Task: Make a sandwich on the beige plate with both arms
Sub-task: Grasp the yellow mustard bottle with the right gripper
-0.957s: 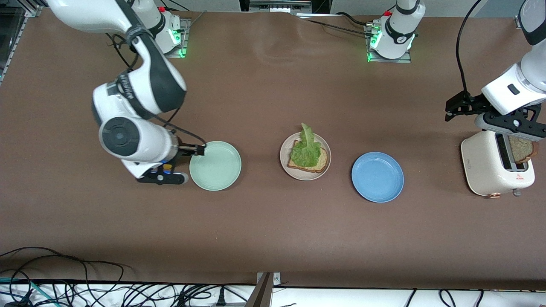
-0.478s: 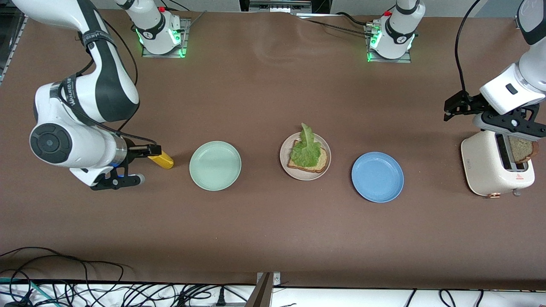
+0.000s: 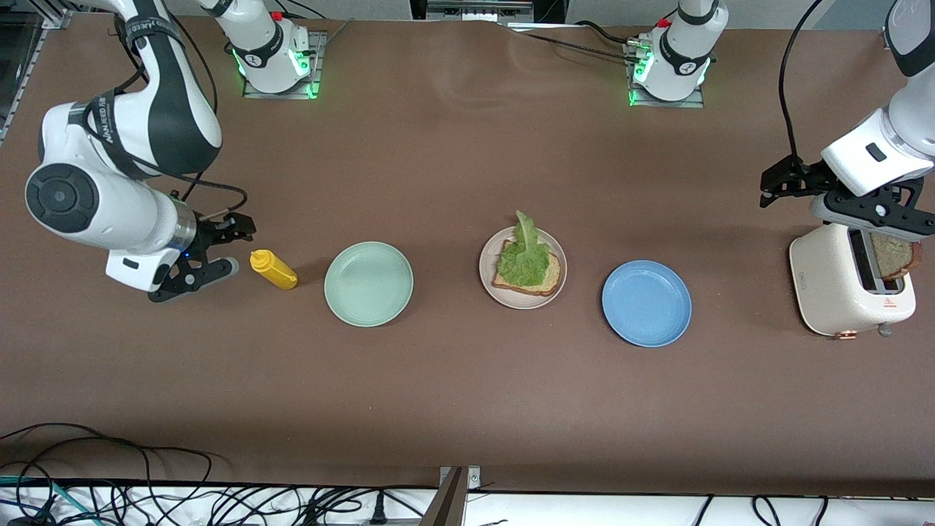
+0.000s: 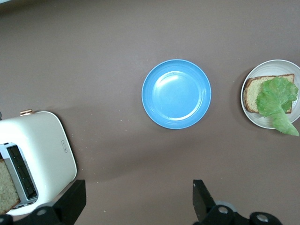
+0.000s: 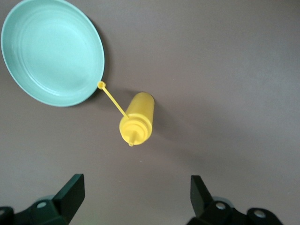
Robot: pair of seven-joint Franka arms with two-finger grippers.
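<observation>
Toast (image 3: 895,257) is sitting in the toaster (image 3: 851,288) under the wide-open left end effector (image 3: 840,191); a poor grab could tip it. Right end effector (image 3: 208,252), wide open, is moving away from the mustard bottle (image 3: 272,269). Bread and lettuce (image 3: 524,256) are lying on the beige plate (image 3: 488,272).

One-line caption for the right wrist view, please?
Right tool, fingers open, above the brown table with a yellow squeeze bottle standing beside the mint-green plate.

lettuce (image 3: 523,257) hides much of bread slice (image 3: 549,277); toaster (image 4: 35,159) cut off by left wrist view edge
</observation>
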